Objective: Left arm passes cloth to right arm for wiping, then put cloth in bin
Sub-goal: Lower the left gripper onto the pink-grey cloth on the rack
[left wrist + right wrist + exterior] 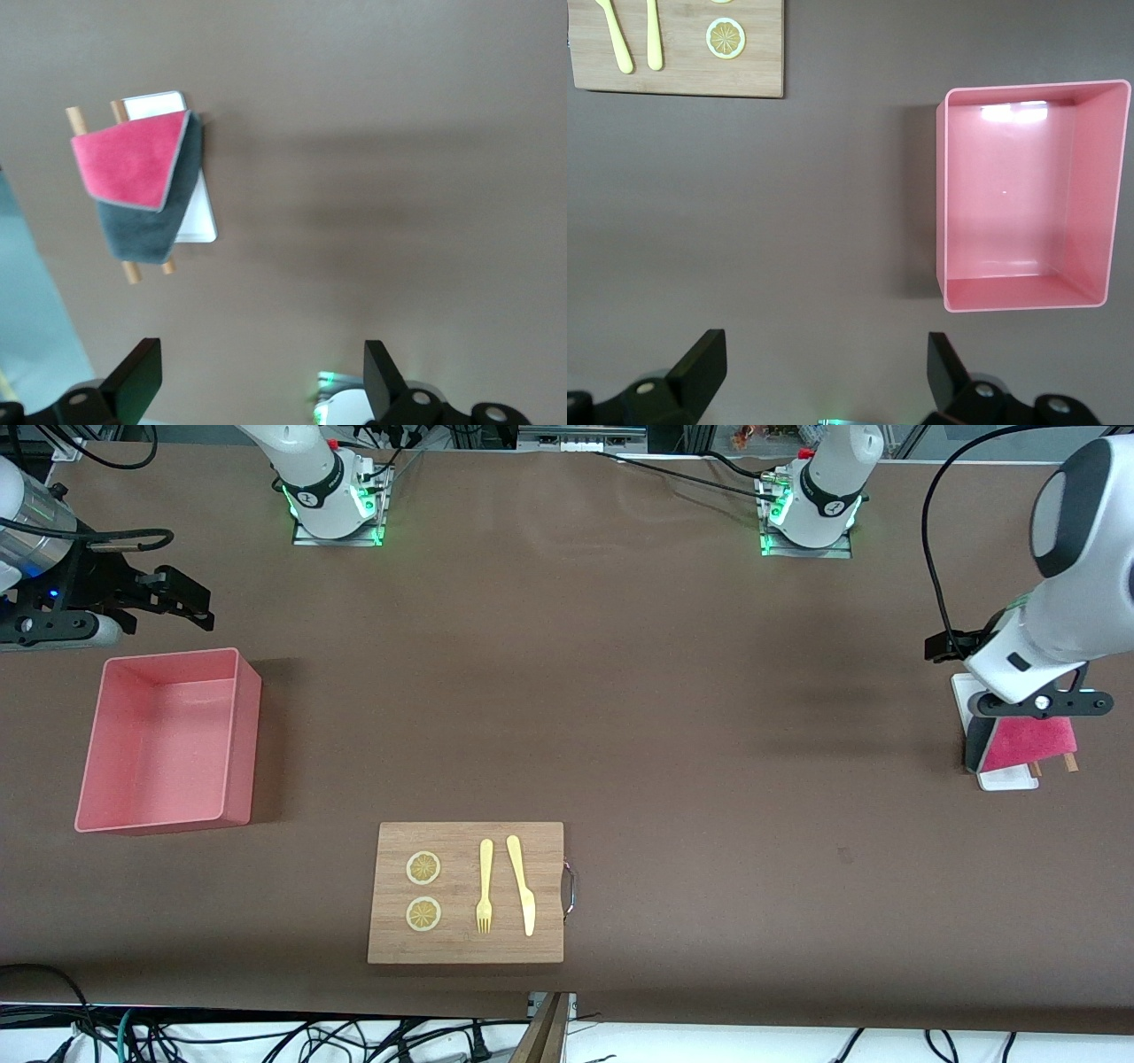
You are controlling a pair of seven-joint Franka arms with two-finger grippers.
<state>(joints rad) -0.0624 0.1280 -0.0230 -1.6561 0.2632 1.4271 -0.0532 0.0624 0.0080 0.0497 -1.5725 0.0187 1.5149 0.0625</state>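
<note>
the cloth (1028,744) is a soft, floppy square, magenta on one face and grey on the other, folded over two thin wooden rods (131,270) that lie across a narrow white tray (1005,779) at my left arm's end of the table. my left gripper (257,381) hovers above the bare table beside it, fingers spread wide, holding nothing. my right gripper (819,376) waits in the air by the bin (133,815), wide apart too, empty. the bin is a smooth salmon-pink plastic tub with upright walls. nearer the front camera lies a wooden board (540,841) with a flat yellow fork (485,886), a knife (522,884) and two lemon slices (423,868).
</note>
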